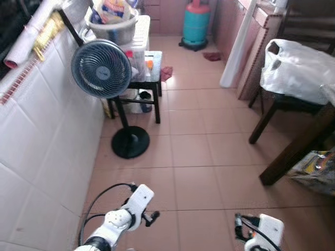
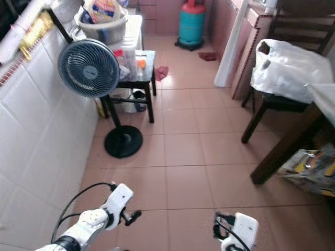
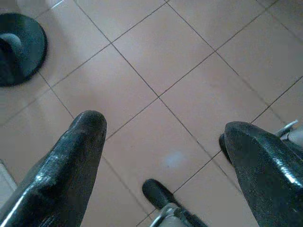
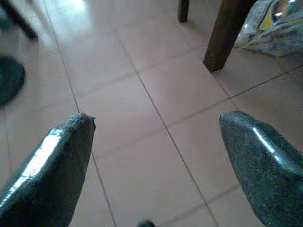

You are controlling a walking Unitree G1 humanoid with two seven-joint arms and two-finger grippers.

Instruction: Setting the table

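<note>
Both claws hang low over the tiled floor [image 1: 199, 157], fingers spread and empty: left claw [image 3: 163, 142], right claw [image 4: 156, 127]. The dark table [image 1: 303, 146] stands ahead to the right, well apart from both; the fan [image 1: 102, 69] stands ahead left.

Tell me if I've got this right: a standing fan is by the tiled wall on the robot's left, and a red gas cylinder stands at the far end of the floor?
Not quite. The gas cylinder is teal with a pinkish top, as the left eye view shows. The standing fan is indeed by the tiled wall on the robot's left.
</note>
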